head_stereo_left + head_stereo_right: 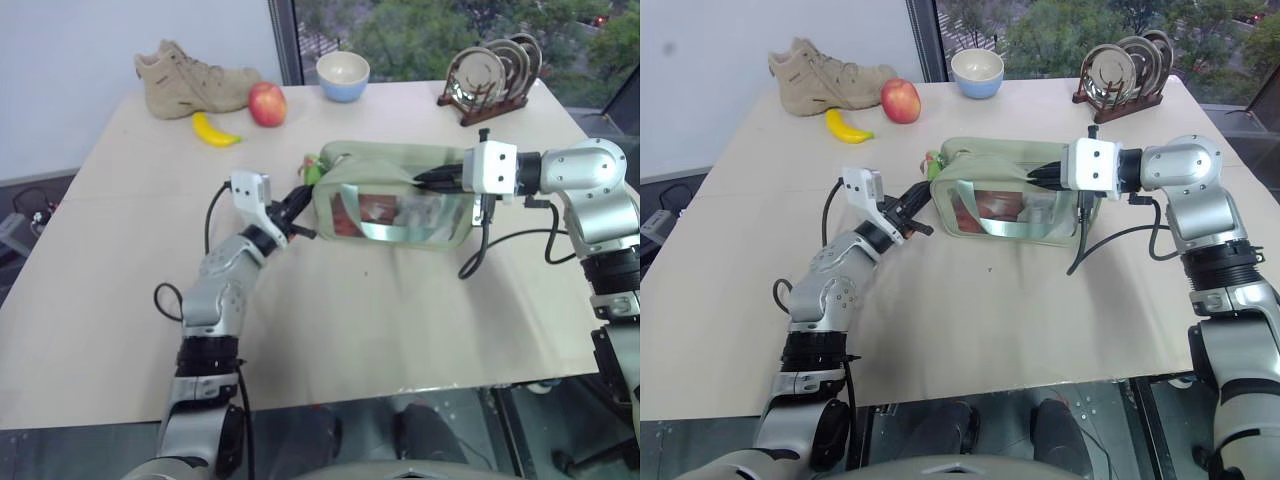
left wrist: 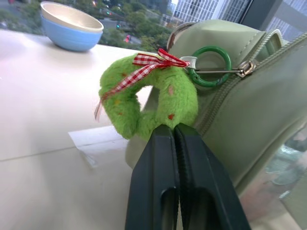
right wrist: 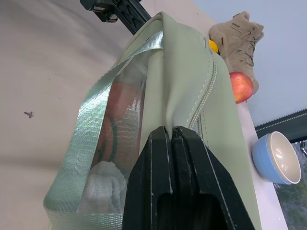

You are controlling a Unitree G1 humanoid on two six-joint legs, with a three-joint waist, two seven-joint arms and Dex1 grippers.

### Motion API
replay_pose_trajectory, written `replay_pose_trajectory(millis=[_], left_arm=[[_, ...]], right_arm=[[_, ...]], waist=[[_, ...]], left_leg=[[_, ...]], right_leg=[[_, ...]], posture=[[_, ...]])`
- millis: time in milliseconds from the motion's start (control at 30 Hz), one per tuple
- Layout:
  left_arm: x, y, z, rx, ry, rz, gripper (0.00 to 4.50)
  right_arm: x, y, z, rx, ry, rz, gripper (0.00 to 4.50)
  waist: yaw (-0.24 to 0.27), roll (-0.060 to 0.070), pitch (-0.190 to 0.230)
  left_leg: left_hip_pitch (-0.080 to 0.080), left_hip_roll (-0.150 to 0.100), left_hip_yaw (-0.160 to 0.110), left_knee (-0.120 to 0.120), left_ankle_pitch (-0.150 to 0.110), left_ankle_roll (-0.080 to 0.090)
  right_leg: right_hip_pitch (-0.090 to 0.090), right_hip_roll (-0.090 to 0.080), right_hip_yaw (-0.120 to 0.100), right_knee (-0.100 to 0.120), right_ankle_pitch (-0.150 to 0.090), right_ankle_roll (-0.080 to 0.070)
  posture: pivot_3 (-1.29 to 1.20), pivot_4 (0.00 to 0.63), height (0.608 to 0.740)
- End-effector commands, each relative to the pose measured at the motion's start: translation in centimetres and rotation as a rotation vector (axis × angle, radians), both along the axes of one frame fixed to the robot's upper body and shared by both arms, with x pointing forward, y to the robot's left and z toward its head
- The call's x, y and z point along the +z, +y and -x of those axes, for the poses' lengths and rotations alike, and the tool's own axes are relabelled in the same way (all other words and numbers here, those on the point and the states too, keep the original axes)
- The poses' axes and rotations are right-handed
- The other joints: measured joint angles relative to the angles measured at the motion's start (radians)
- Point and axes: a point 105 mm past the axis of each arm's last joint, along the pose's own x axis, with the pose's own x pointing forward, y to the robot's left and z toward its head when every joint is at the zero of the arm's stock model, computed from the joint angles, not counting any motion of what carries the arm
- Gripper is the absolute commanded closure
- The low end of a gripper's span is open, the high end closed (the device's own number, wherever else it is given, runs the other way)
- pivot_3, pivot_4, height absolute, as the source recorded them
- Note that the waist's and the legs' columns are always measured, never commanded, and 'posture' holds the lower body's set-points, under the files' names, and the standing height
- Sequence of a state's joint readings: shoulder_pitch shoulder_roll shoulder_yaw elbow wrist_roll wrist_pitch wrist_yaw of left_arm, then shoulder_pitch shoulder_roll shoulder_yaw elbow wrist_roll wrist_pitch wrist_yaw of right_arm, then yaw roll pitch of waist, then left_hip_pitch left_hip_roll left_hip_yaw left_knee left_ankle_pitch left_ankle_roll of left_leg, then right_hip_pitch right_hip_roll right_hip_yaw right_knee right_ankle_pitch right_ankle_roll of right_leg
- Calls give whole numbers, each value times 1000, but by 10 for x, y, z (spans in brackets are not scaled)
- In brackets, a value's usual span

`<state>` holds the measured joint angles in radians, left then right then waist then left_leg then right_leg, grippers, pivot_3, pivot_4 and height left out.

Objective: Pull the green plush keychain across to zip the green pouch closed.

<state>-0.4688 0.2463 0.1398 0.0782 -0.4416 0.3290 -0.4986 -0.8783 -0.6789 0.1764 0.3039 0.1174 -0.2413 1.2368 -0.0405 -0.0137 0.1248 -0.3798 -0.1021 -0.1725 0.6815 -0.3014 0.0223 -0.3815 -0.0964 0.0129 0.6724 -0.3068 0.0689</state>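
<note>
On the surface [image 1: 380, 320], open room is left toward 6 o'clock. The pouch [image 1: 395, 195], at centre, is pinched by the closed right end effector [image 1: 425, 180]. The keychain [image 2: 144, 103], at the pouch's 9 o'clock end, is clamped thinly in the left end effector [image 2: 173, 132]; slipping is judged likely.

The pouch [image 1: 400, 200] lies mid-table [image 1: 330, 330], keychain [image 1: 312, 170] at its left end, bowl [image 1: 343, 76] behind.
</note>
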Motion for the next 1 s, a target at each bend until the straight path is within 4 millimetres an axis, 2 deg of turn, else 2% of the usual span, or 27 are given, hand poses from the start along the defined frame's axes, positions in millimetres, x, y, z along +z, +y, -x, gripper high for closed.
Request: replay_pose_trajectory(millis=[33, 167, 400, 500, 567, 600, 700, 800, 867, 1000], left_arm=[[31, 8, -1, 64, -232, -172, 4480], [53, 6, 3, 74, -477, -430, 4480], [93, -23, 6, -91, -901, -843, 4480], [97, -39, 7, -169, -1003, -935, 4480], [91, -46, 4, -239, -1003, -984, 4480], [89, -47, 2, -257, -987, -978, 4480], [85, -43, -5, -272, -892, -914, 3587], [87, -23, -16, -231, -714, -718, 2142], [86, -5, -15, -259, -568, -534, 2142], [78, 28, -1, -280, -421, -364, 2142]], right_arm=[[13, 2, 2, 9, -45, -29, 4500], [12, 3, 1, 7, -41, -33, 4500], [12, 6, 0, 8, -39, -42, 4500], [12, 7, -1, 9, -42, -46, 4500], [12, 8, -1, 9, -43, -50, 4500], [12, 8, -1, 9, -43, -51, 4500], [13, 9, -1, 9, -44, -54, 4500], [12, 8, 0, 4, -43, -56, 4500], [12, 7, 0, 1, -42, -57, 4500], [11, 5, 1, -3, -39, -56, 4500]], waist=[[-1, 0, 0], [0, 0, 0], [0, 0, 0], [-1, 0, 0], [-3, 0, 0], [-4, 0, 0], [-7, 0, 0], [-6, 0, 0], [-10, 0, 0], [-27, 0, 0]], left_leg=[[0, 0, 0, 0, 0, 0], [0, 0, 0, -1, 0, 0], [-1, 0, 0, -3, 0, 0], [-1, 0, 0, -2, 0, 0], [-1, 0, 0, -2, 0, 0], [-2, 0, 0, -2, 0, 0], [-4, 0, 0, -3, 0, 0], [-4, 0, 0, -2, 0, 0], [-4, 0, 0, -2, 0, 0], [-5, 0, -1, -3, 0, 0]], right_leg=[[0, 0, 0, 0, 0, 0], [0, 0, 0, 0, 0, 0], [0, 0, 0, -1, 0, 0], [-1, 0, 0, -1, 0, 0], [-2, 0, 0, 1, 0, 0], [-4, 0, 1, 5, 0, 0], [-7, 0, 2, 6, 0, 0], [-7, 0, 2, 6, 0, 0], [-7, 0, 2, 6, 0, 0], [-9, 0, 3, 6, 0, 0]], posture=[[0, 150, 740], [0, 150, 740], [0, 150, 740], [0, 150, 740], [0, 150, 740], [0, 150, 740], [0, 150, 740], [0, 150, 740], [0, 150, 740], [0, 150, 740]])
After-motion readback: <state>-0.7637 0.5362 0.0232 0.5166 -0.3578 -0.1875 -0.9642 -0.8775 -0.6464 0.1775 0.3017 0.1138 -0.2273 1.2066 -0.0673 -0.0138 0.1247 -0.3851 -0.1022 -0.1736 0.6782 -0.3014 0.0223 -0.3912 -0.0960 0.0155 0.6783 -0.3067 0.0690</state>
